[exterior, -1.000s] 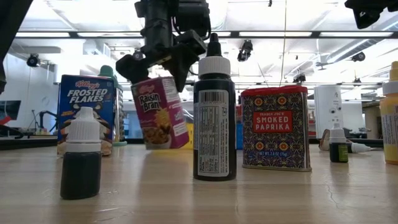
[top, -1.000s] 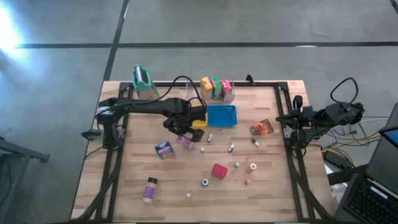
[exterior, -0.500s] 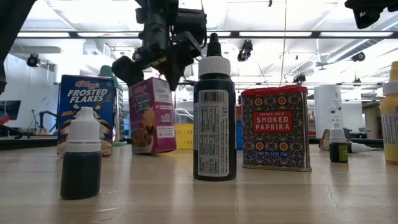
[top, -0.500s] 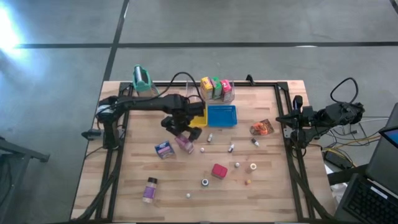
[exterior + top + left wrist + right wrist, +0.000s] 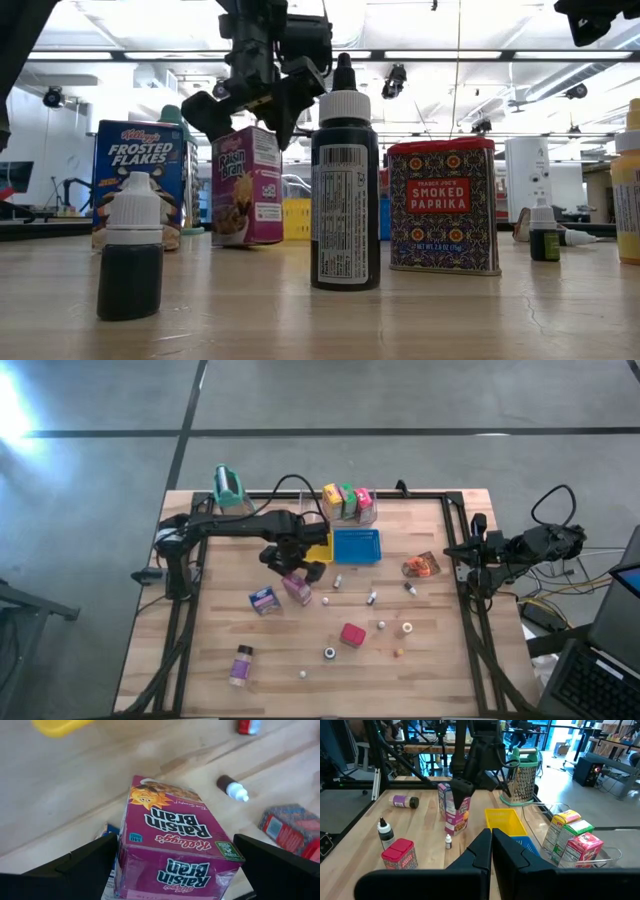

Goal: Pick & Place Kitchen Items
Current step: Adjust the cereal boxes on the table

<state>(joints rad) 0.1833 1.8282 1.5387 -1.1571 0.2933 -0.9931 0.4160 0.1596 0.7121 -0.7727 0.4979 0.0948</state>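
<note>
Since the tall magenta Raisin Bran cereal carton (image 5: 246, 186) stands upright on a narrow base, we'd say any sideways drag as the left pincer (image 5: 245, 100) lifts could tip it onto the blue Frosted Flakes carton (image 5: 137, 180) just beside. Left pincer is wide open, straddling the carton top at mid-desk (image 5: 420, 650), gripping nothing. Right pincer (image 5: 490, 842), parked at the far desk edge, is closed and empty.

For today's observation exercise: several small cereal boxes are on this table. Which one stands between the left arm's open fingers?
The purple Raisin Bran box, upright on the table between the left end effector's open fingers. The blue Frosted Flakes box stands apart beside it, untouched.
</note>
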